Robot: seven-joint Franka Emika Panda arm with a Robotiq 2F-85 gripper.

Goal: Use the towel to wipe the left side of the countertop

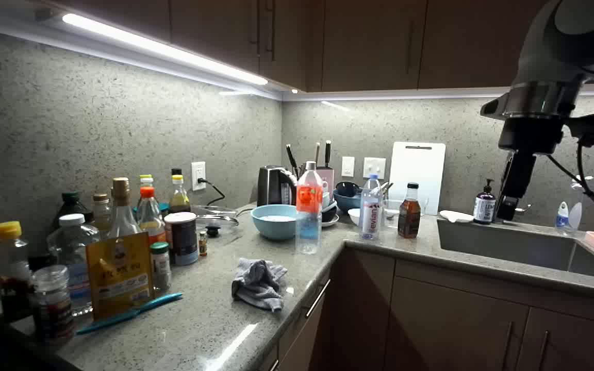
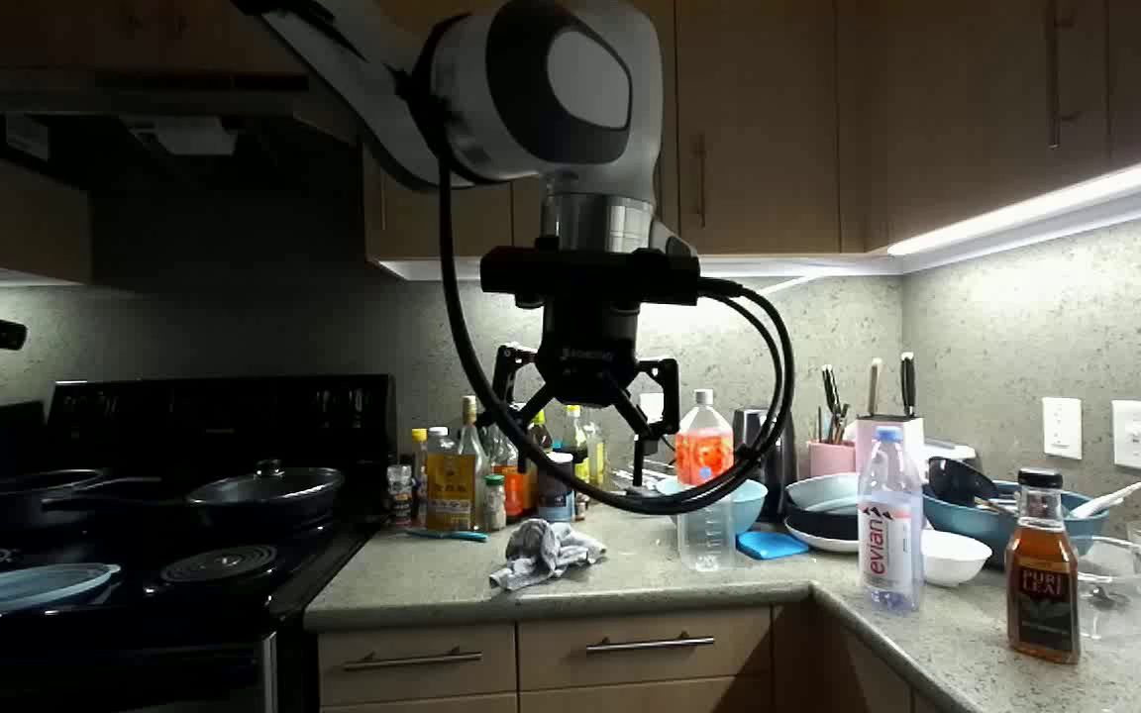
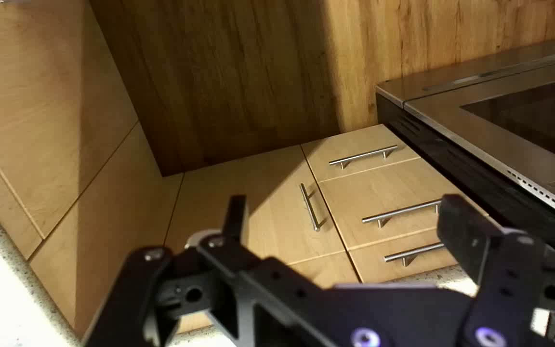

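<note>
On the countertop [image 1: 204, 296], well away from the jaws, the towel [image 1: 259, 284].

The place is a kitchen, i.e. a speckled counter [image 1: 188, 337] w/ a sink [image 1: 508, 245] let into it, a stove [image 2: 234, 411] right beside it, wooden cupboards [image 1: 369, 46] above it & drawers [image 2: 650, 619] below it. Also on the counter: misc. bottles [image 1: 410, 216], a black kettle [image 1: 271, 188], a pink knife block [image 1: 329, 176], bowls [image 1: 271, 229] & a dark soap dispenser [image 1: 484, 206]. A white cutting board [image 1: 418, 178] stands upright at the counter's back edge.
</note>
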